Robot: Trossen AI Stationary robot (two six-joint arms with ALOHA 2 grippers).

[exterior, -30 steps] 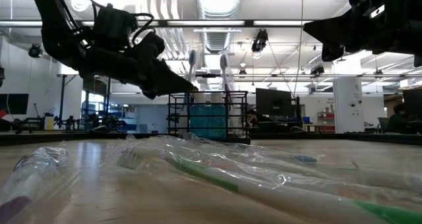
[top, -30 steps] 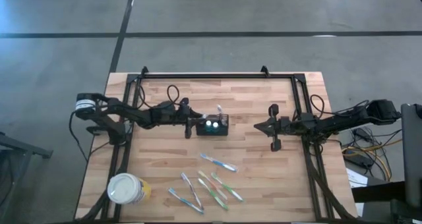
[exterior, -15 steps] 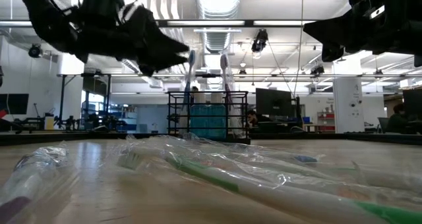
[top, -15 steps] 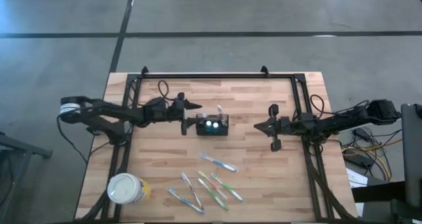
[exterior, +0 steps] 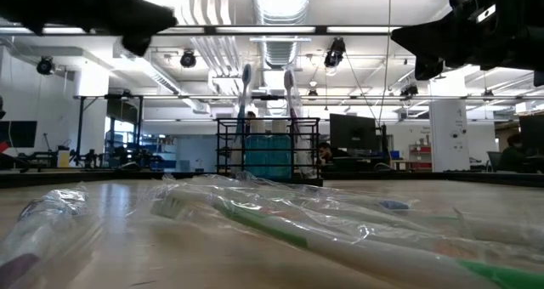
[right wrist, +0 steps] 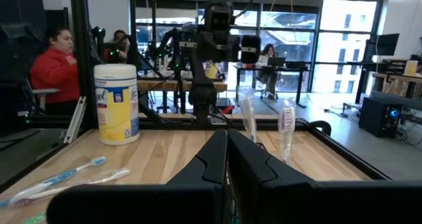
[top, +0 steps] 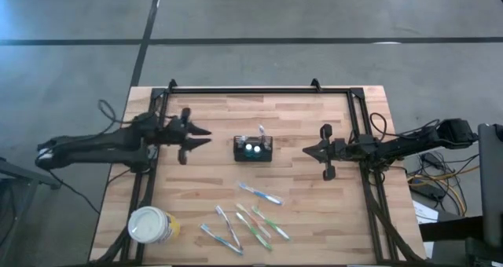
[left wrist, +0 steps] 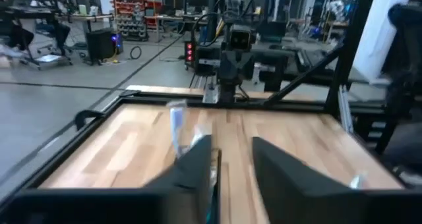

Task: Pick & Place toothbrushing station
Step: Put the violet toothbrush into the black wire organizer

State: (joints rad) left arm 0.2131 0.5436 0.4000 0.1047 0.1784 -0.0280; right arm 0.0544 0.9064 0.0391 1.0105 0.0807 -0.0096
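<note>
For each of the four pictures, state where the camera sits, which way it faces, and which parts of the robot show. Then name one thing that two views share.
High view: above the table, facing straight down; both arms, left gripper, right gripper.
Low view: at table-top height, facing across wrapped toothbrushes into the room; arms overhead.
Left wrist view: on the left arm, facing the right arm; own fingers.
Right wrist view: on the right arm, facing the left arm; own fingers.
Shared: the black caddy appears in high and low views.

Black wire-mesh caddy [top: 252,149] upright mid-table, 2 toothbrushes [exterior: 246,85] standing in it.
</note>
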